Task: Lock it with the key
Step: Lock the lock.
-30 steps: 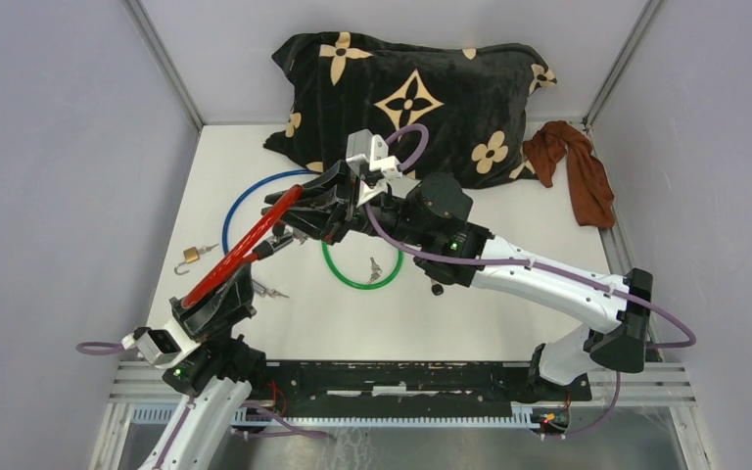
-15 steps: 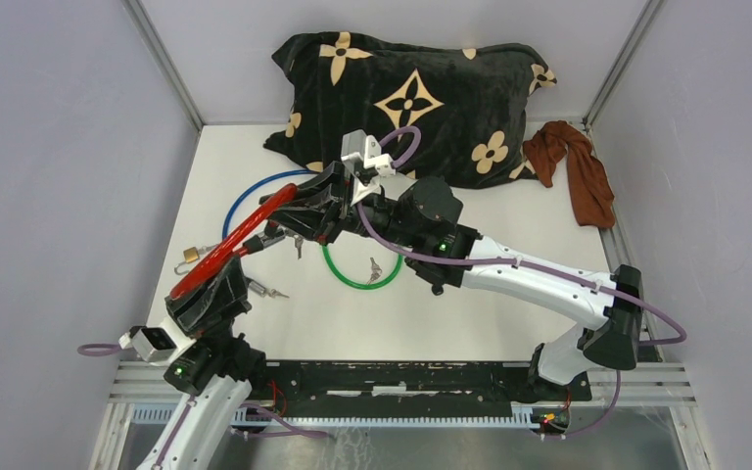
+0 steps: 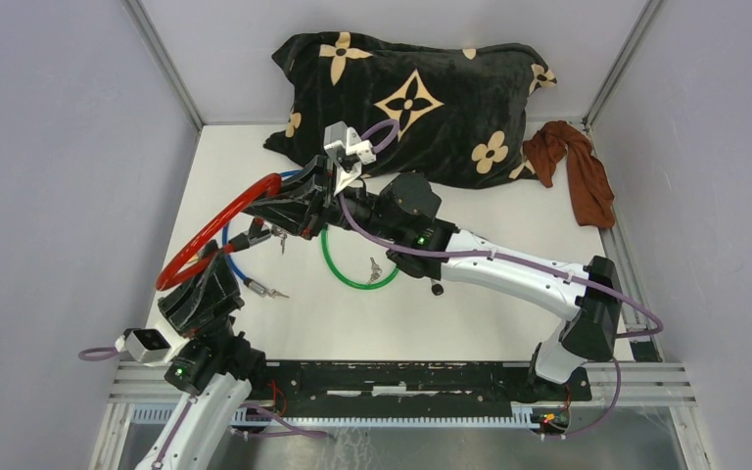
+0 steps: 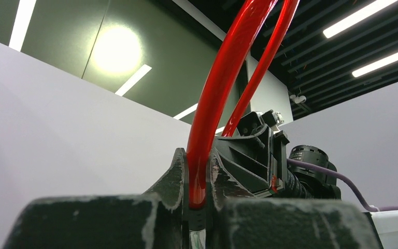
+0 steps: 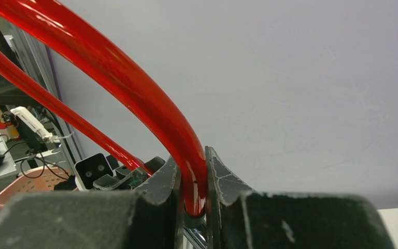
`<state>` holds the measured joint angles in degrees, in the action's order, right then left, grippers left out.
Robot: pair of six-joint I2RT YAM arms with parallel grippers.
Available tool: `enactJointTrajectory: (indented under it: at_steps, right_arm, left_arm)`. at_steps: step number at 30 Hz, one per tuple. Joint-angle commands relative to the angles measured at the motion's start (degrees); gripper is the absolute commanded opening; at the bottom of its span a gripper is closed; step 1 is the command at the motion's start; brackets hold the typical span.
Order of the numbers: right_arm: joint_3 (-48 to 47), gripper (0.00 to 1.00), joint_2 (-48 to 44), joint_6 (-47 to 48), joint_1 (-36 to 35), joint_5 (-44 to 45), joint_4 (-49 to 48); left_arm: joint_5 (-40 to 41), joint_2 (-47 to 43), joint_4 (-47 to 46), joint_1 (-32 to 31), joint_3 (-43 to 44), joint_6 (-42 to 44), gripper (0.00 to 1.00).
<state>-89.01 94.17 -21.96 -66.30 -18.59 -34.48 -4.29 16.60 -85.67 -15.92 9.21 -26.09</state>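
Red and glossy, the cable lock (image 3: 217, 220) arcs above the worktop (image 3: 509, 215) at about 9 o'clock from its centre, carried between the two arms. At 7 o'clock the left end effector (image 3: 211, 266) is clenched on the lower end of the loop. Its wrist view shows the fingers (image 4: 179, 174) pinching the red strand, with a thinner-looking run of the same loop rising beside it. Under the red arc a blue cable (image 3: 232, 257) lies on the worktop, its metal tip (image 3: 266, 291) pointing toward 4 o'clock.

At 11 o'clock from centre the right end effector (image 3: 289, 204) grasps the upper end of the loop. In its own view the red strand is squeezed between the two fingers (image 5: 220, 176). A small key (image 3: 281, 238) dangles just below it, off the surface, though what it hangs from cannot be made out. Near the centre lies a green cable (image 3: 338, 274), and a second bunch of keys (image 3: 377, 269) rests on the worktop just inside its curve. A black pillow (image 3: 421, 93) with beige flowers fills 12 o'clock. A rust-brown cloth (image 3: 580, 168) is crumpled at 2 o'clock.
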Motion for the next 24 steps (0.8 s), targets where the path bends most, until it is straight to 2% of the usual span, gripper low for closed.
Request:
enactJointTrajectory:
  at_steps: [1,3,8,13,20,22,24]
  right_arm:
    - [-3.0,0.02,2.4,-3.6,-1.0,-6.3,2.8]
    - [-5.4,0.07,3.8,-3.2,-1.0,-8.8,5.3]
    - [-5.9,0.36,2.1,4.1,-0.5,-11.0,10.7]
    - [-8.3,0.55,1.1,9.7,1.7,-16.6,13.8]
    - [-13.2,0.76,2.5,18.4,5.6,-28.6,22.0]
    - [-16.7,0.77,3.9,23.5,5.6,-29.5,28.8]
    - [-17.6,0.77,4.5,25.4,5.6,-28.9,30.8]
  left_arm:
    - [2.8,0.5,-2.8,0.1,2.4,-0.3,0.02]
    - [2.8,0.6,-2.6,0.2,2.5,-0.6,0.02]
    - [1.7,-0.3,-1.2,0.1,2.0,-0.5,0.02]
    - [0.0,-0.9,0.0,0.2,1.8,-1.3,0.02]
    - [-1.6,-1.1,1.8,0.2,2.2,-4.2,0.02]
    - [-1.8,-1.0,2.7,0.1,2.5,-5.5,0.02]
    - [-1.9,-0.8,3.2,0.1,2.6,-6.4,0.02]
